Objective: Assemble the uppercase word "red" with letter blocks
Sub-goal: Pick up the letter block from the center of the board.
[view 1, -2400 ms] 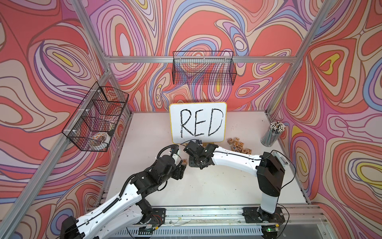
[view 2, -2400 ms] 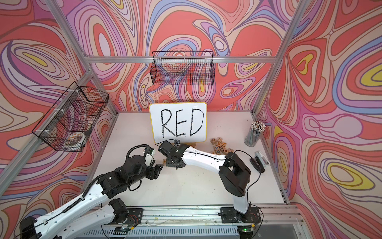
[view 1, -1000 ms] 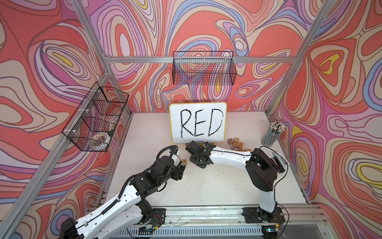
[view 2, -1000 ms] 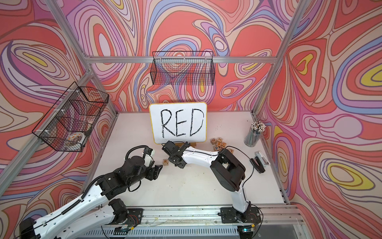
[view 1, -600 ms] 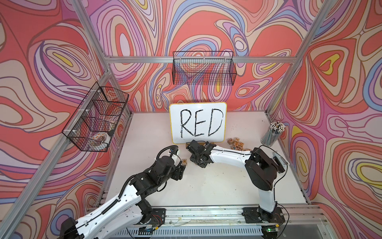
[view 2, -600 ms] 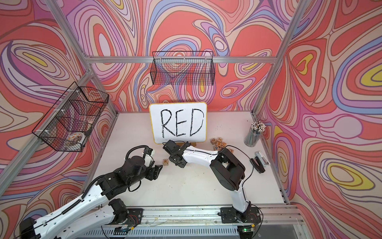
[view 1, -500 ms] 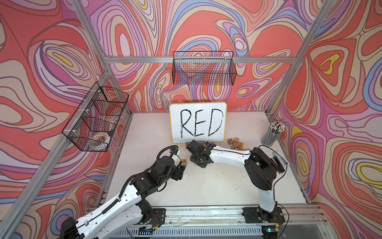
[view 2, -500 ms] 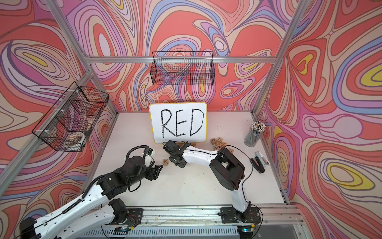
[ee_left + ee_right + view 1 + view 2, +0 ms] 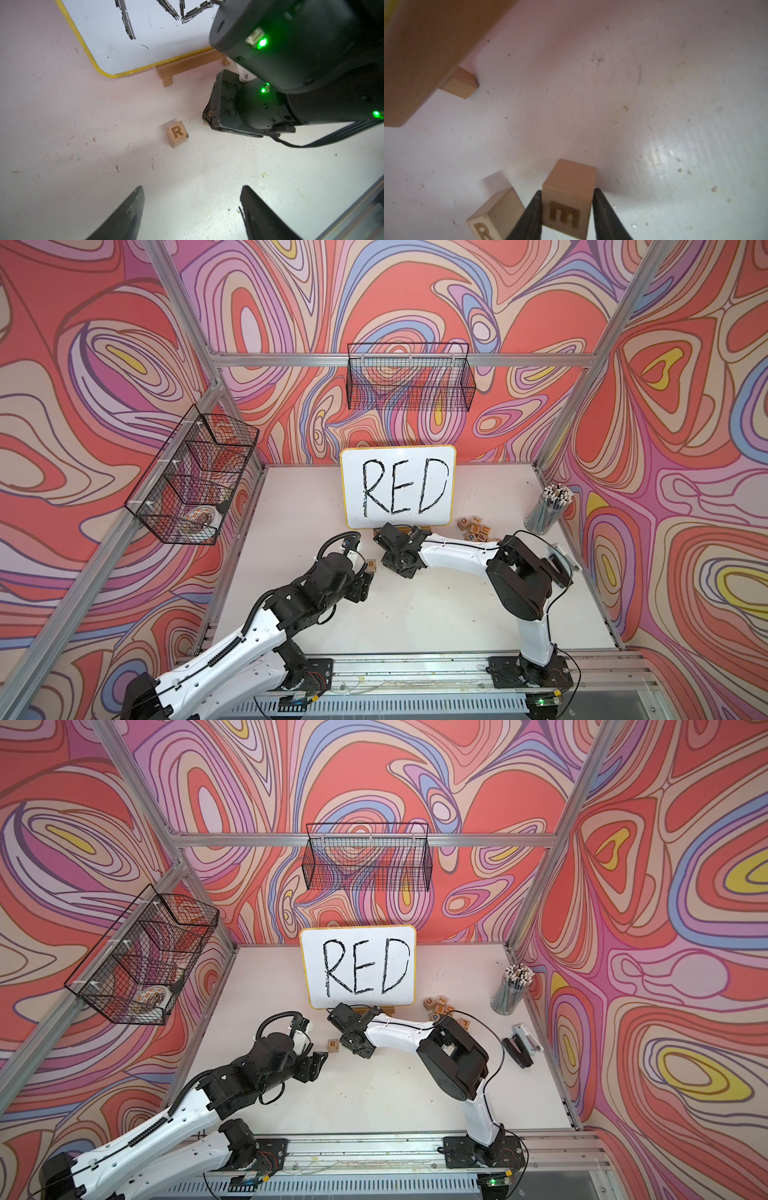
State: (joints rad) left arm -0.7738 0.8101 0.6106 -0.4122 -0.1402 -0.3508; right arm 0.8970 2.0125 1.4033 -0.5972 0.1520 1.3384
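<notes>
You work close under the whiteboard (image 9: pixel 397 487), so a careless lift could clip its wooden stand (image 9: pixel 187 64). Your left gripper (image 9: pixel 192 187) hangs spread and empty near the R block (image 9: pixel 177 134). Your right gripper (image 9: pixel 567 191) pinches the E block (image 9: pixel 569 178) by two sides, just beside the R; slide it closer and you may shove the R askew. The E looks a quarter-turn off the R, so the word may misread.
</notes>
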